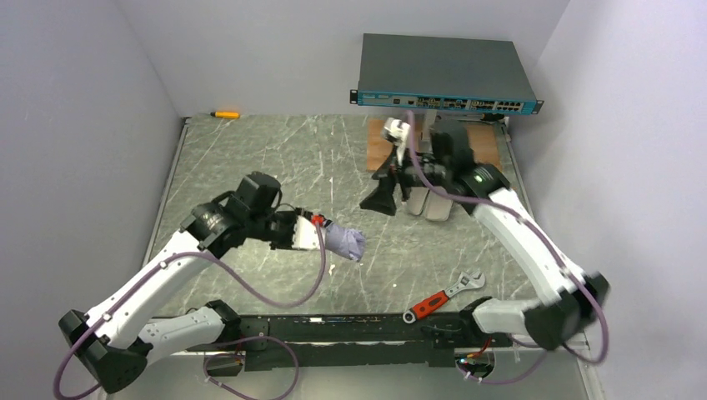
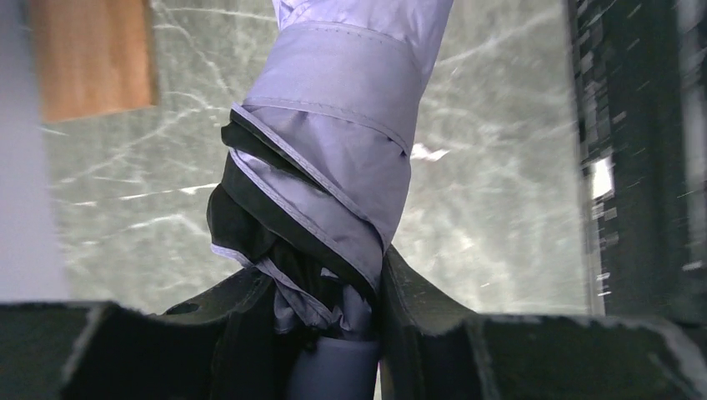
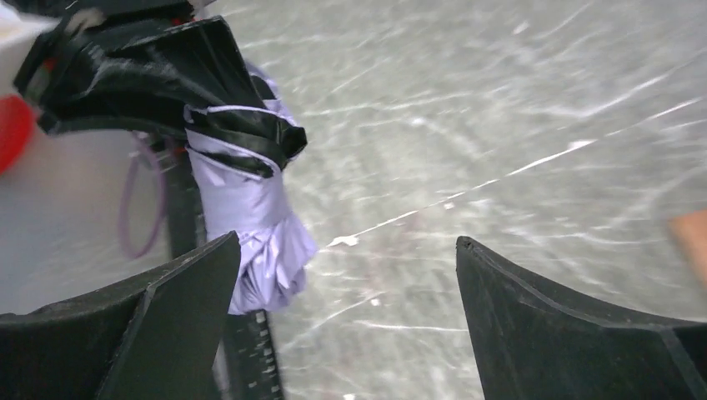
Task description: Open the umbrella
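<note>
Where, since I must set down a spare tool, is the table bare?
Bare: far-left marble between the orange marker and left arm; also between umbrella and wrench. Crowded: far right, around the wooden board and right arm.

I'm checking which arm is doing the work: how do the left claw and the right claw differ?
The left claw is shut on one end of the folded umbrella; the right claw is open and empty. The left claw is at the table's left-middle; the right claw is farther back, near the wooden board. Both are black and two-fingered.
</note>
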Action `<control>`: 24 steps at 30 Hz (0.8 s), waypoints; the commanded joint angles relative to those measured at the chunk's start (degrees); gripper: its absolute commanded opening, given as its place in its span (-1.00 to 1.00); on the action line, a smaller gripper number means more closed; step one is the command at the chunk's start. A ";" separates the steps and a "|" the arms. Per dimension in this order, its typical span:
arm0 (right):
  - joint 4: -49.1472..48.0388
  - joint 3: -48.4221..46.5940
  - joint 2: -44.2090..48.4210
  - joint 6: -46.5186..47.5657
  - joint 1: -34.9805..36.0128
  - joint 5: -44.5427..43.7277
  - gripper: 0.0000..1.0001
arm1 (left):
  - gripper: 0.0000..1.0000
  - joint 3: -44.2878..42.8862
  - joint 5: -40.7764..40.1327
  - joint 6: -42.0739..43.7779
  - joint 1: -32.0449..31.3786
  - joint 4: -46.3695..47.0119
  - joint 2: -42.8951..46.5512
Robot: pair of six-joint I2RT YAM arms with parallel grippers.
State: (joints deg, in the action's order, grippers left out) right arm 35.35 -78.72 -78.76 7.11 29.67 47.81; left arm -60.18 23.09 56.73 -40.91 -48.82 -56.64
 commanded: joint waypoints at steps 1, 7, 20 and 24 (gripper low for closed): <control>-16.83 9.14 15.99 1.91 0.36 -10.75 0.99 | -1.00 -8.09 19.45 -13.32 7.75 -4.12 -4.12; 6.58 -1.20 13.89 17.91 10.71 -19.43 0.99 | -1.00 -16.17 36.44 -27.21 15.90 -10.60 -14.15; 6.62 -0.95 9.03 27.33 28.70 -37.74 0.99 | -1.00 -17.32 42.59 -42.57 17.24 -7.19 -19.41; 1.46 1.86 8.04 30.63 32.03 -45.92 0.95 | -1.00 -16.74 43.58 -43.72 17.17 -6.97 -19.08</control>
State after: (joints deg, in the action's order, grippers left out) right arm 42.74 -78.70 -70.26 32.97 59.46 13.10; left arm -76.38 60.23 16.51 -23.92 -58.46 -77.52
